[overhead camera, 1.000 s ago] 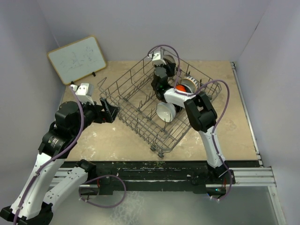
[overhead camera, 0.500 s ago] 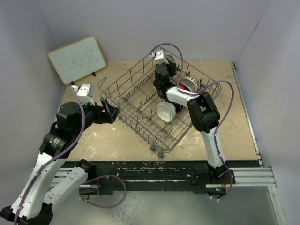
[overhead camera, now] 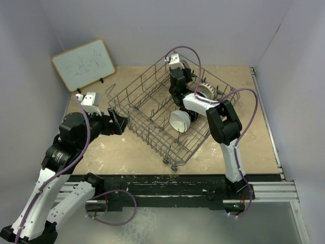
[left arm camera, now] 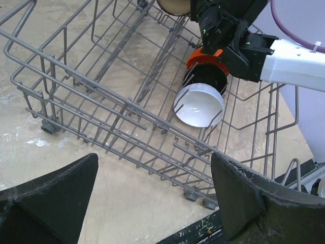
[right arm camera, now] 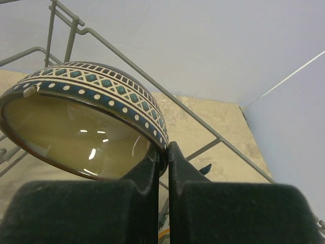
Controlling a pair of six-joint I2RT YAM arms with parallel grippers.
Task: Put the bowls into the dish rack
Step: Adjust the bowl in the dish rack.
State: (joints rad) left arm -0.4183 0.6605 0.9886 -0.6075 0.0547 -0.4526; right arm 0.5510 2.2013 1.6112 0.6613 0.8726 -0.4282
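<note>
Top view: the dish rack point(overhead camera: 147, 117) sits on the table point(overhead camera: 249, 127), with a white board point(overhead camera: 84, 63) at the far left. The right arm reaches into the rack's far side and its wrist hides the grip. A white bowl point(overhead camera: 180, 121) stands between tines. The left gripper point(overhead camera: 120, 121) hovers just outside the rack.

Left wrist: jaws spread wide, empty. An orange-red bowl point(left arm camera: 203, 57) sits behind the white one, half covered by the arm.

Right wrist: the right gripper point(right arm camera: 163, 152) is pinched on the patterned bowl point(right arm camera: 86, 122) by its rim, over the rack wires. The bowl's left edge is cropped.

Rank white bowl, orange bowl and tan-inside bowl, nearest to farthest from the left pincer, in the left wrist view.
1. white bowl, right of centre, opening facing the left pincer.
2. orange bowl, behind it, past a black bowl.
3. tan-inside bowl, top edge, farthest back.
</note>
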